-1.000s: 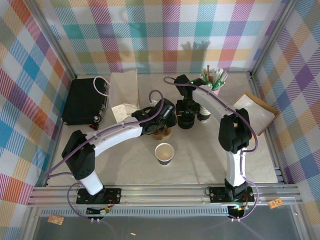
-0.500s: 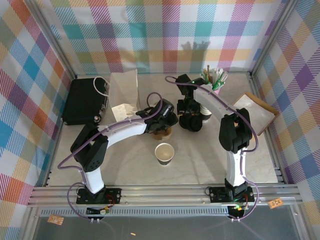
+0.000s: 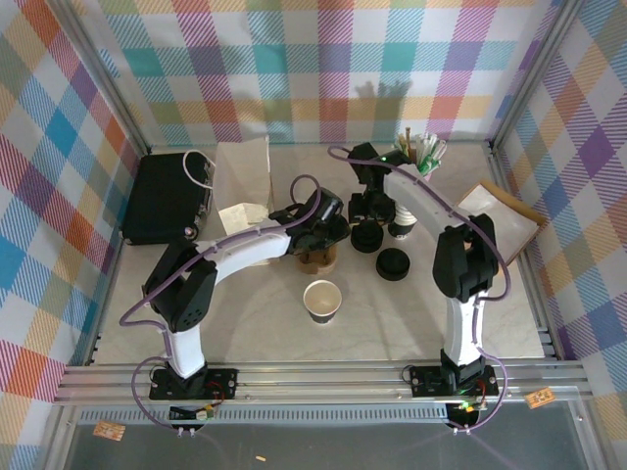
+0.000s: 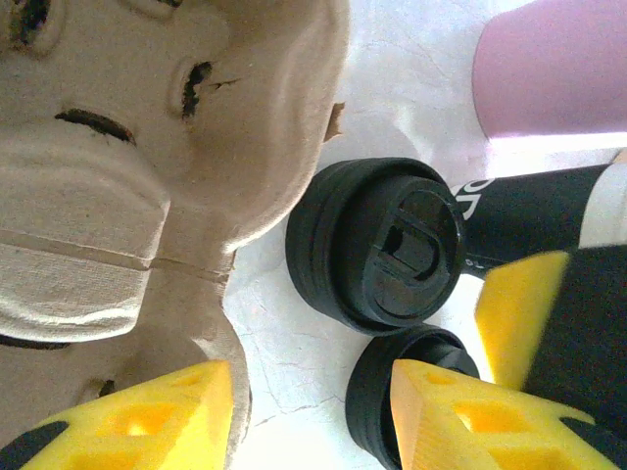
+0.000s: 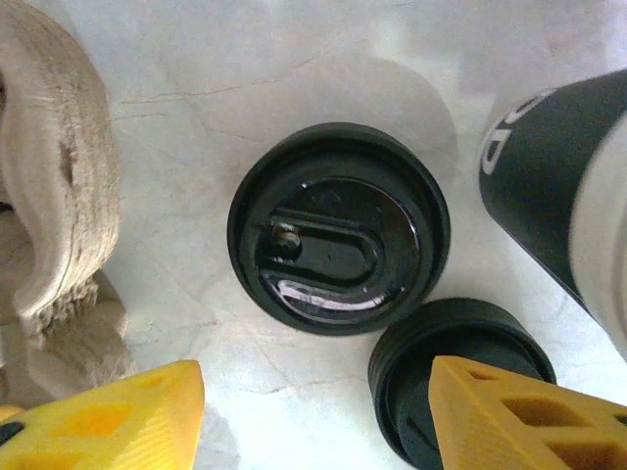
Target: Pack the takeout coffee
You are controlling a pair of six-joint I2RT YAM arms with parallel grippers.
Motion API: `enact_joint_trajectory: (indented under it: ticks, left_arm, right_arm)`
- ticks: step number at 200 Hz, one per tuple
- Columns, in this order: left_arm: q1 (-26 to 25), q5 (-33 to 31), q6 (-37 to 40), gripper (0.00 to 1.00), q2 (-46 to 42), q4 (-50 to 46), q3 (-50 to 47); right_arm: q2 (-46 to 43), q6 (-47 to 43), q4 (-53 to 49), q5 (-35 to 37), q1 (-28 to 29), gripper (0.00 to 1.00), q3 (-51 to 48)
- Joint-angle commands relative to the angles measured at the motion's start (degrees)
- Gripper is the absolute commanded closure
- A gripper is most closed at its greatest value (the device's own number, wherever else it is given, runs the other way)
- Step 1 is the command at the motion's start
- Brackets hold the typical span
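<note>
The takeout coffee (image 3: 321, 300) is a whitish paper cup standing without a lid at the table's middle, apart from both grippers. My left gripper (image 3: 329, 225) (image 4: 313, 421) hovers open over the edge of the brown pulp cup carrier (image 3: 318, 258) (image 4: 147, 147). Its right finger overlaps a black lid (image 4: 411, 392). My right gripper (image 3: 367, 208) (image 5: 313, 411) is open above the table, with nothing between its fingers. Beside it lie two black lids, one (image 3: 367, 236) (image 5: 338, 230) close and one (image 3: 394, 264) (image 5: 460, 382) nearer the front.
A stack of cups (image 3: 403, 221) (image 5: 558, 166) stands upright by the lids. A pink cup of stirrers (image 3: 423, 161) (image 4: 549, 69) stands at the back. A black box (image 3: 167, 199), a paper bag (image 3: 245, 164) and a receipt (image 3: 240, 216) sit left; napkins (image 3: 500, 217) right.
My right gripper has stayed nearly in place beside the two black lids; one now lies further front-right. The left gripper has opened wider and edged back over the carrier.
</note>
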Motion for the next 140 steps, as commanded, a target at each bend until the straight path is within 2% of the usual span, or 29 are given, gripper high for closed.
enact_joint_trajectory:
  ticks: [1, 21, 47, 94, 140]
  left_arm:
    - [0.08, -1.10, 4.76, 0.52, -4.80, -2.91, 2.30]
    - [-0.20, -2.25, 8.56, 0.51, -6.83, -5.66, 3.05]
    - [-0.38, -4.01, 10.78, 0.50, -9.22, -7.31, 2.23]
    - [-0.45, -4.69, 12.25, 0.49, -10.61, -8.73, 2.49]
    - [-0.58, -4.54, 13.47, 0.48, -11.12, -10.30, 2.98]
  right_arm:
    - [-8.63, 1.19, -3.18, -0.17, 0.32, 0.35, -4.24]
    - [-14.17, 0.65, -3.01, 2.18, 0.82, 0.30, -11.48]
    - [-17.98, -0.99, -0.41, 5.11, 1.02, 0.29, -20.19]
    - [-18.51, -2.40, 4.73, 6.47, 1.19, 0.23, -26.91]
    - [-14.69, -2.83, 9.94, 7.15, 1.13, 0.19, -29.61]
